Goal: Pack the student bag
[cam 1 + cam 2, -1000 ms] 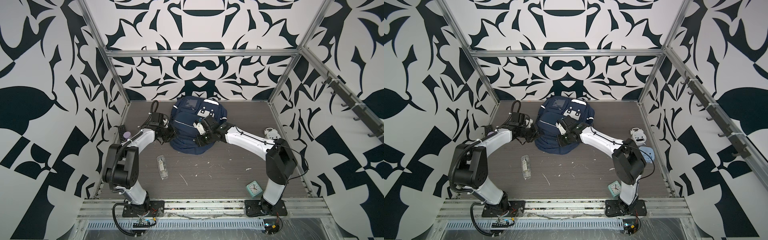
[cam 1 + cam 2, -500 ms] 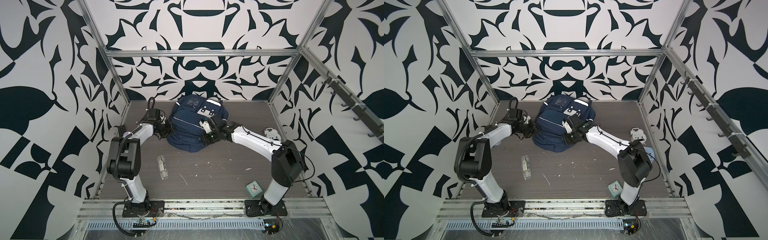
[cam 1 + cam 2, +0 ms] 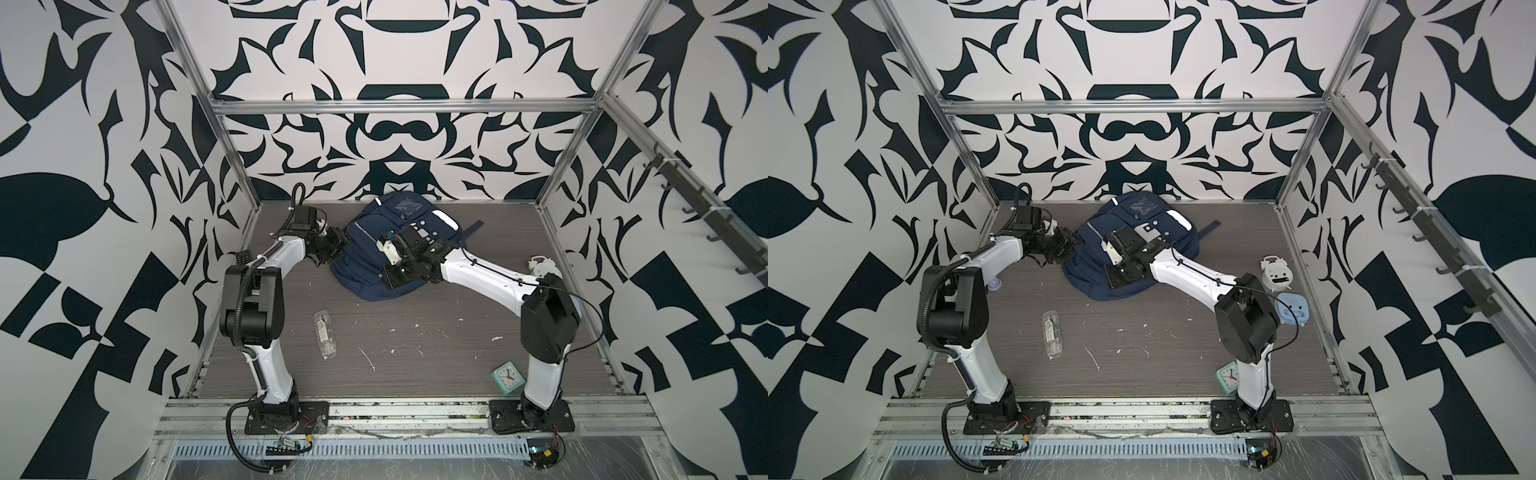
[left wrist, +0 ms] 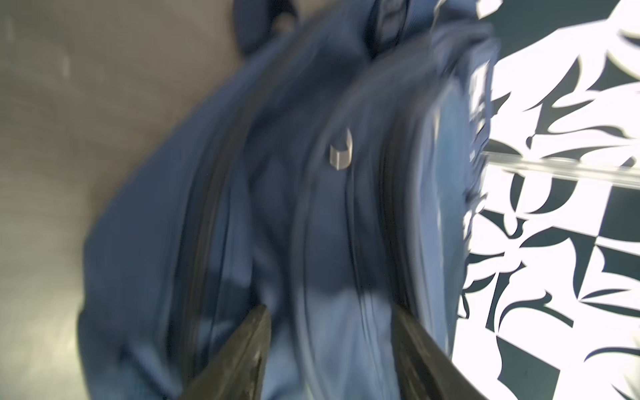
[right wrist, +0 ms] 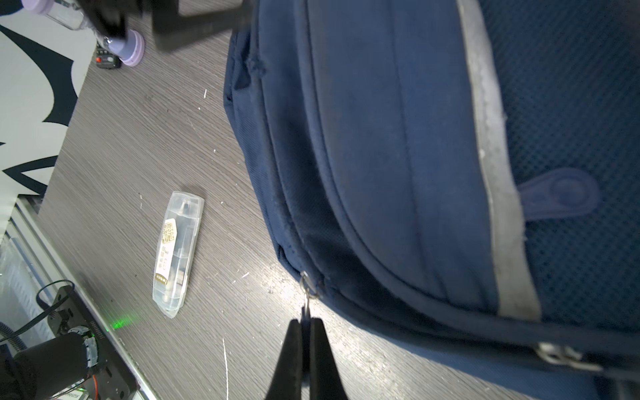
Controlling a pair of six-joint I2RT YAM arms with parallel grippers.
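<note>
Pinching the zip pull [image 5: 306, 298] is my whole business on one side: the right gripper [image 5: 305, 320] has its jaws pressed together on that small metal tab, at a corner of the bag [image 3: 361, 266] close to the table [image 3: 415, 332]. The bag lies slumped on its back at the far middle of the table, near the rear wall, front pockets up.

My left gripper [image 4: 331, 309] sits at the bag's left flank with its jaws spread. Blue fabric fills the space ahead of them, but the wrist view is too blurred for me to tell whether either finger touches it.

As I judge it, the packing has barely begun. The zip seams I can see look closed, no pale lining shows, and I see nothing going in. I take this step to be opening the main compartment, with me on the pull.

Plenty lies out on the table: a clear case [image 3: 325, 340] near the front left, a green clock [image 3: 510, 376] by my right base, a white toy [image 3: 1275, 272] and a blue disc [image 3: 1292, 309] along the right edge, and a bottle [image 5: 130, 48] with a purple cap by the left wall. All of that would have to go inside, and the zip be drawn closed after.
</note>
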